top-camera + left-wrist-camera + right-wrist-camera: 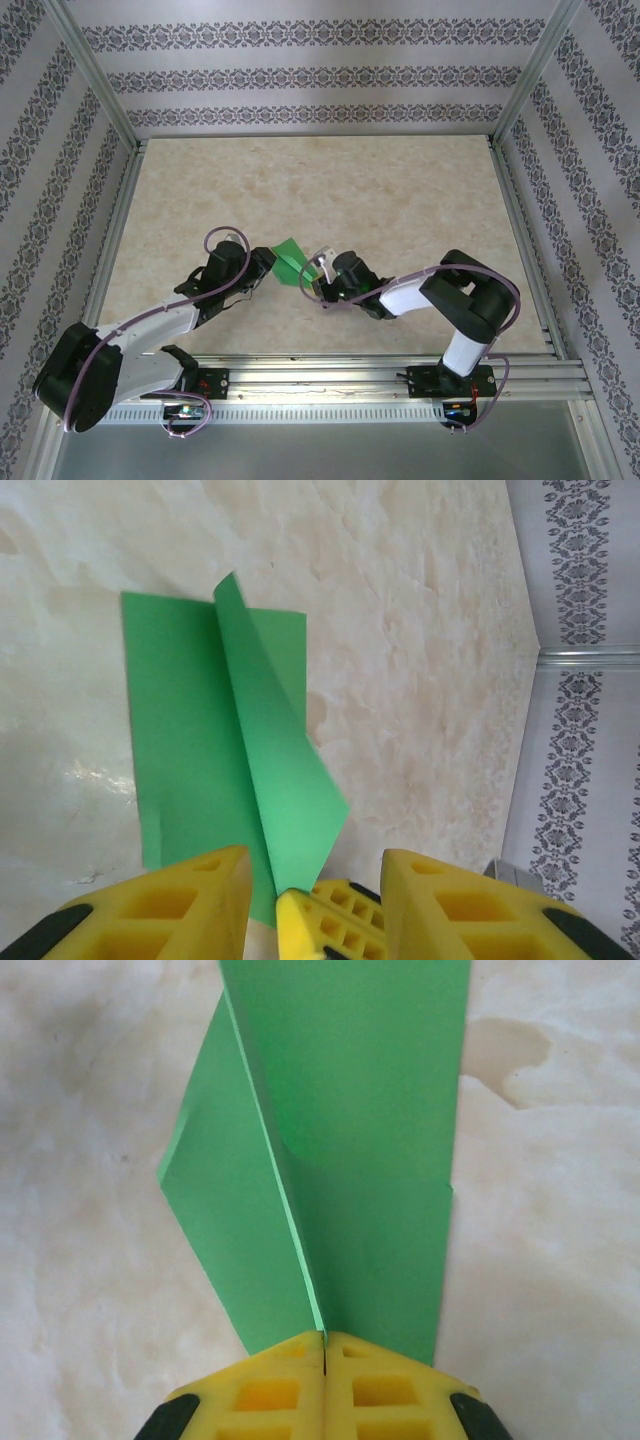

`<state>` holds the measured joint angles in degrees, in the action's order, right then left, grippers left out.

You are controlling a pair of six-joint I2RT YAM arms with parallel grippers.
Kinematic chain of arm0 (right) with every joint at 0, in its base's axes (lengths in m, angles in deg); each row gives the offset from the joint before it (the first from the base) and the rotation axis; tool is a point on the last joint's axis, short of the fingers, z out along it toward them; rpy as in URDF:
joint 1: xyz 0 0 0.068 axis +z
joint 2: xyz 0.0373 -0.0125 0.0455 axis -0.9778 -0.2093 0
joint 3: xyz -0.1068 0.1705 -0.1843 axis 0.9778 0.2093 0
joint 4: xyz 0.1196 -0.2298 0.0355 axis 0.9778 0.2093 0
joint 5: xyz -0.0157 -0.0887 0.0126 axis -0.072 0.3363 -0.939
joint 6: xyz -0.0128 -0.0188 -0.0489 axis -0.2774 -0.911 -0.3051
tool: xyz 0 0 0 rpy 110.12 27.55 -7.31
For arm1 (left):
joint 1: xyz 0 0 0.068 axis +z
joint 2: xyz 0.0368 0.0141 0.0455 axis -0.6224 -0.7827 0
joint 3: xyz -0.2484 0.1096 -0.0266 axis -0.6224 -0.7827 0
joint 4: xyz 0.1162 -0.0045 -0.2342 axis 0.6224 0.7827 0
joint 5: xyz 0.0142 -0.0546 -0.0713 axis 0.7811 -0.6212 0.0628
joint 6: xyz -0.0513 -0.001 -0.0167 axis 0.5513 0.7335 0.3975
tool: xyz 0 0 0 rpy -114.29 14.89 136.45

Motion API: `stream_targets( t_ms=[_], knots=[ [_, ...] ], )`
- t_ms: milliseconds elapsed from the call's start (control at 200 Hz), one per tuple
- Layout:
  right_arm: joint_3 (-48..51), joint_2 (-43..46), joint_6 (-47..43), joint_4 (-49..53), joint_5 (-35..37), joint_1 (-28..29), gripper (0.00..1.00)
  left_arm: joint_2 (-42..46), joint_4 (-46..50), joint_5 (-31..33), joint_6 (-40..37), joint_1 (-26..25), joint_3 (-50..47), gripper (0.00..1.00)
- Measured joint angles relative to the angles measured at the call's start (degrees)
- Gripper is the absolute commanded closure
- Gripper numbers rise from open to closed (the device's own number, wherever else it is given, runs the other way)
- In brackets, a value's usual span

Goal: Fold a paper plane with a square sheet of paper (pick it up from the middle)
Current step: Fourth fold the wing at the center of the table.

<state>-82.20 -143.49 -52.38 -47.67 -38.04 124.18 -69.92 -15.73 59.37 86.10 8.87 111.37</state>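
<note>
Sheet point(291, 258), green, is seen on the table point(330, 170), slightly left of centre and towards the near edge. It lies between the two gripper heads in the top view.

The sheet is part folded. One portion lies flat on the table. A second portion, the flap point(285, 780), is raised along a straight crease that runs away from the cameras. The flap is tilted, not upright, and its far tip stands clear of the flat portion. The outline is angular, and no dart shape is made out.

Right gripper point(325, 1342): the jaws are pressed together with no gap seen. The near end of the sheet's ridge is pinched between them, at the crease line. From that pinch the sheet fans out to both sides and away.

Left gripper point(315, 872): the jaws are part open and nothing is held. Its yellow fingers point(185, 900) are placed either side of the sheet's near end. Whether they touch the paper cannot be told.

A third yellow latticed piece point(315, 925) is seen low between the left fingers, right at the flap's near corner. Whose part it is cannot be told with certainty.

The table is pale and marbled. Patterned walls point(300, 80) are noted on three sides.
</note>
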Motion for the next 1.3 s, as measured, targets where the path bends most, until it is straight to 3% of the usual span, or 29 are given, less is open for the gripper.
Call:
stream_targets(
  t_ms=[235, 480, 595, 884, 1194, 1299],
  knots=[
    [-5.0, -4.2, 12.2, 0.4, -15.3, -5.8, 1.0, -2.5, 0.6, -1.3, -2.4, 0.1, 0.3, 0.67],
    [-5.6, -6.1, 19.5, 0.3, -22.7, -7.9, 1.0, -8.3, 0.1, -5.0, -4.6, 0.5, 3.3, 0.68],
    [-5.6, -6.3, 21.4, 0.1, -24.8, -8.3, 1.0, -10.1, 0.0, -6.2, -5.2, 0.5, 4.2, 0.57],
    [-4.8, -5.5, 20.2, 0.8, -24.8, -8.6, 1.0, -13.0, -0.1, -7.5, -5.7, 1.3, 6.8, 0.29],
    [-1.1, 3.0, 6.4, 4.0, -14.9, -4.0, 1.0, -20.0, -0.2, -9.0, -4.1, 3.1, 11.1, 0.27],
    [0.1, 4.0, 2.2, 4.3, -11.3, -2.4, 1.0, -20.2, -0.2, -8.9, -2.9, 3.1, 11.1, 0.33]
  ],
)
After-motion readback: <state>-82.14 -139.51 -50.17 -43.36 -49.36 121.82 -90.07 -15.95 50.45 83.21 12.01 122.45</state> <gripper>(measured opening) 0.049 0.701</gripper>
